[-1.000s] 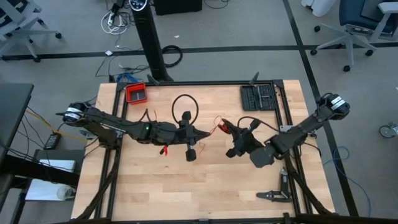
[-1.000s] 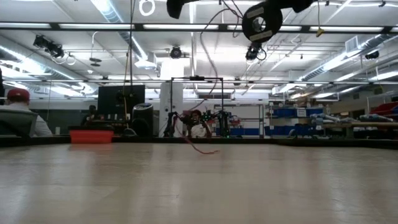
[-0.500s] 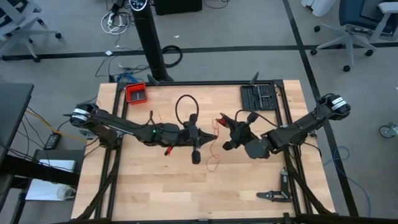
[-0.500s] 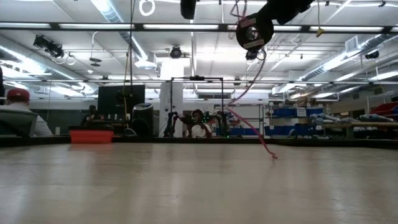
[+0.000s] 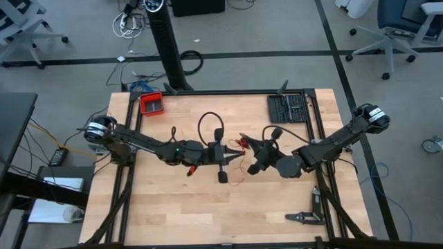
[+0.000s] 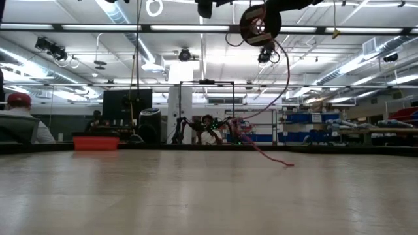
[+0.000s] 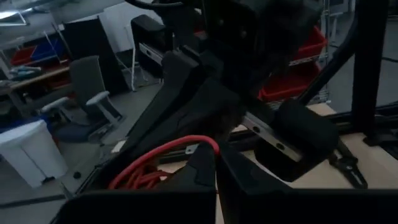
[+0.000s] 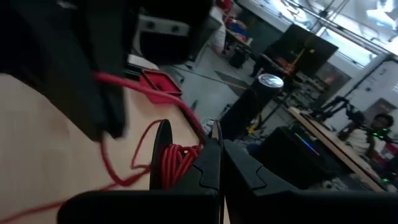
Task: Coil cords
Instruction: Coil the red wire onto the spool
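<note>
left wrist: red cord (image 7: 163, 163) bundle cut off behind dark fingers | low view: both grippers cropped at top edge | high view: cord's grip point too small to tell

left gripper (image 5: 230, 153): shifted right toward frame centre | right gripper (image 5: 248, 144): moved left, now just beside it | red cord (image 5: 237, 171): trailing loop now below the grippers, formerly also below

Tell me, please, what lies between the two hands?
In the high view, the thin red cord bridges the left hand and right hand.
</note>
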